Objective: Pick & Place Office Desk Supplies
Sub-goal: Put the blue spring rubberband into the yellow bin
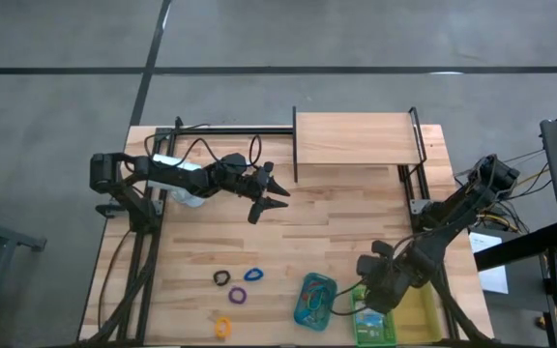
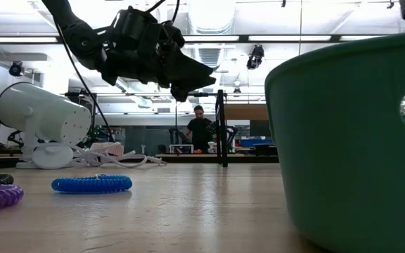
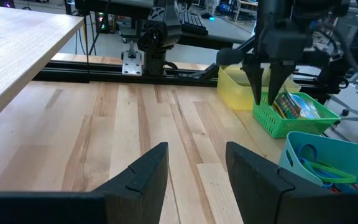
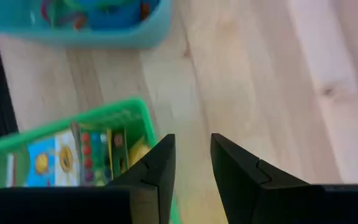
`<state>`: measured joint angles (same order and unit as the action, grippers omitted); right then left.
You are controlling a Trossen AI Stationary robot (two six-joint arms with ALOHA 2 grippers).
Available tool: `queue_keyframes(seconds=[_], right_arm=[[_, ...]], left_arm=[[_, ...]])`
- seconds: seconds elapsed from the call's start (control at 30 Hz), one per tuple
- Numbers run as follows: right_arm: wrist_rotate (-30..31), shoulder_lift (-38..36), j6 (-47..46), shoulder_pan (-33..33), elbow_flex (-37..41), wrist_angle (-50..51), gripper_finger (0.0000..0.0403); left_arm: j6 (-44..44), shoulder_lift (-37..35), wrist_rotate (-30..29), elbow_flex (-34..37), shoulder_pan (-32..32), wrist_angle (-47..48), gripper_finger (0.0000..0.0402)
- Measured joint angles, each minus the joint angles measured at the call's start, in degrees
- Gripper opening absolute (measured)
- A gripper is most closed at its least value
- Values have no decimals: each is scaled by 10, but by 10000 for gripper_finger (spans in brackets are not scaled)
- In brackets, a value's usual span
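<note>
High view: we've still got four coil loops loose on the table, the black loop [image 1: 221, 278], blue loop [image 1: 253, 275], purple loop [image 1: 237, 296] and orange loop [image 1: 222, 327]. They look light, springy and floppy, so we'd pinch across the strand. Left gripper [image 1: 277, 193] hangs open and empty well behind them; right gripper [image 1: 367, 302] is part-open, holding nothing, over the green tray [image 1: 388, 337] with the crayon boxes [image 4: 73, 158].
</note>
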<state>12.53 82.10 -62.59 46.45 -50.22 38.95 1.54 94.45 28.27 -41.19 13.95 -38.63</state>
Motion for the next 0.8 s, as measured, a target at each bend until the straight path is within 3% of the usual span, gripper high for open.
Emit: queue_keyframes(seconds=[0.2, 0.43, 0.63, 0.8], right_arm=[[42, -58, 9, -18, -1, 1, 113], [114, -178, 44, -80, 42, -5, 109], [112, -272, 202, -174, 134, -134, 95], [86, -308, 281, -259, 218, -287, 88]], left_arm=[[0, 0, 0, 0, 0, 0, 166], [0, 0, 0, 0, 0, 0, 166], [0, 0, 0, 0, 0, 0, 166], [0, 0, 16, 0, 0, 9, 166]])
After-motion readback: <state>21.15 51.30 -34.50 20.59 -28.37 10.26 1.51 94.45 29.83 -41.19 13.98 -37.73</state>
